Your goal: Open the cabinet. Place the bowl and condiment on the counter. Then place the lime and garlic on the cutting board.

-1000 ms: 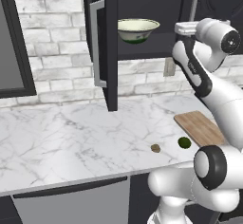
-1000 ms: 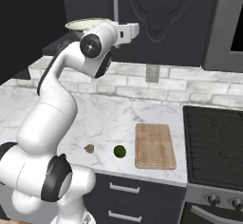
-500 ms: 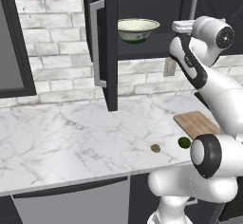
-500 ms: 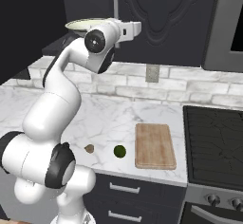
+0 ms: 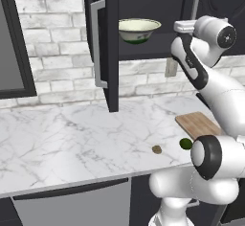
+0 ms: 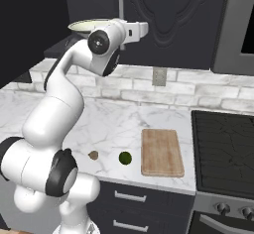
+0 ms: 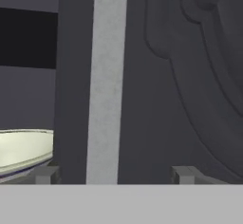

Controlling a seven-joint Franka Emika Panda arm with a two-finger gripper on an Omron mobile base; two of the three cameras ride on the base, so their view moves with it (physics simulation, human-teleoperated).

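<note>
At the front of the right-hand cabinet door point(image 7: 190, 76), the gripper point(image 7: 111, 174) stands with its fingers spread wide, one tip point(image 7: 45, 174) low on the left of the hand view and the other low on the right, nothing clamped between them. The door's silver bar handle point(image 7: 108, 80) runs upright between the two tips, nearer the left one; whether either tip touches it cannot be told. To the left of the handle, past the door's edge, the pale rim of the bowl point(image 7: 23, 149) shows.

In the left base view the hand reaches up to that handle point(image 5: 194, 4), and the bowl point(image 5: 139, 30) sits on the dark shelf inside the black cabinet point(image 5: 143, 9), whose left door point(image 5: 107, 48) stands swung out over the counter point(image 5: 72, 139). The right door is closed.

Below, on the white marble, the cutting board point(image 6: 161, 151) lies flat beside the stove point(image 6: 225, 151). The lime point(image 6: 125, 158) rests on the counter just left of the board, not on it, and the garlic point(image 6: 93, 155) lies a little further left, apart from the lime.
</note>
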